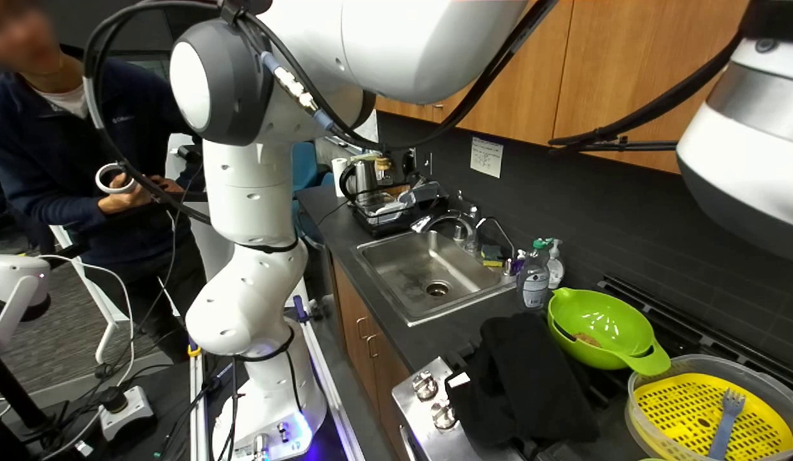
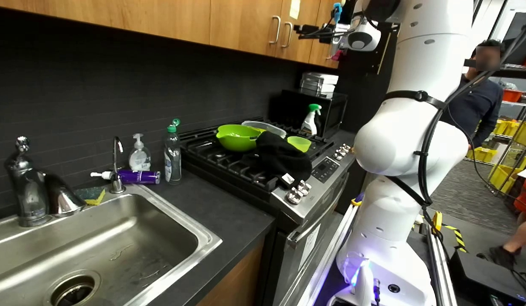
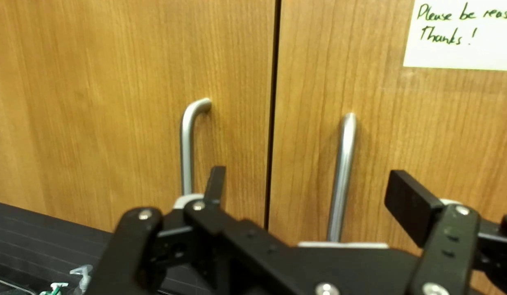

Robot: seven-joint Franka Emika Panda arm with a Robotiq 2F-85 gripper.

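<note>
Wd cab. doors (image 3: 93,102) dominate wrist view. Stove (image 2: 326,170) at their 6 o'clock in an ext. view, blk cloth (image 2: 284,157) & grn bowl (image 2: 235,142) on it. Gripper (image 3: 313,192) spread wide. Wrist view: note (image 3: 462,49) at 2 o'clock; R handle (image 3: 342,176) at 3–4, seen betw. fingertips (image 3: 409,205), contact unclear; L handle (image 3: 186,155) at 9. Gripper blocks lower ends.

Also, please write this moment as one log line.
gripper: open, empty | facing: right cabinet handle, seen between jaws in wrist view | cabinet doors: closed | note: on right one
</note>
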